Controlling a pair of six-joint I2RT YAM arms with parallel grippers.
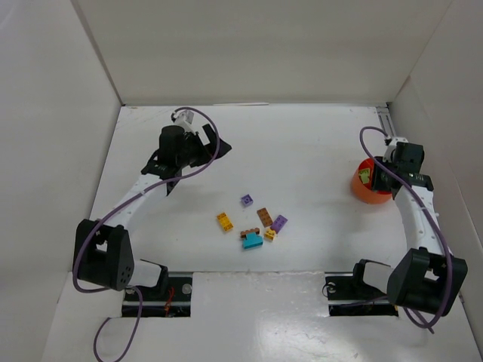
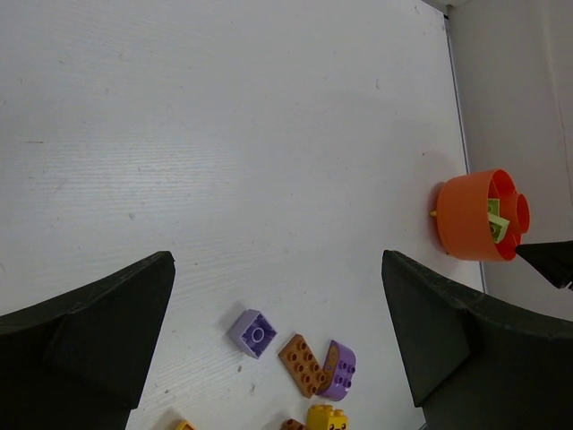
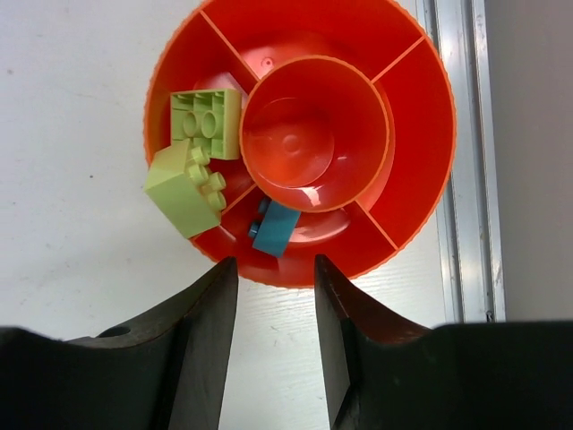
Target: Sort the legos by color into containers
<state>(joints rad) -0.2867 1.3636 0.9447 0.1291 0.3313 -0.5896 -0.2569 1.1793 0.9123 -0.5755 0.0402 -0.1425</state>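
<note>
Right wrist view looks straight down on the orange bowl, which stands at the far right of the white table, beside a metal rail along the table's right edge. The right claw hangs over the bowl's near rim, its two fingers a little apart and nothing between them. Inside, thin walls split the bowl into compartments around a round middle cup. Two pale green bricks sit in the left compartment, one of them tilted and poking out over the rim. A teal brick lies in the near compartment, just beyond the fingertips. In the top view the left claw is over the far left of the table, well apart from the bowl, spread wide and holding nothing. Between the two arms, near the middle of the table, loose bricks lie in a small cluster: a yellow-orange brick, a purple brick, a brown brick, a second purple brick and another teal brick.
</note>
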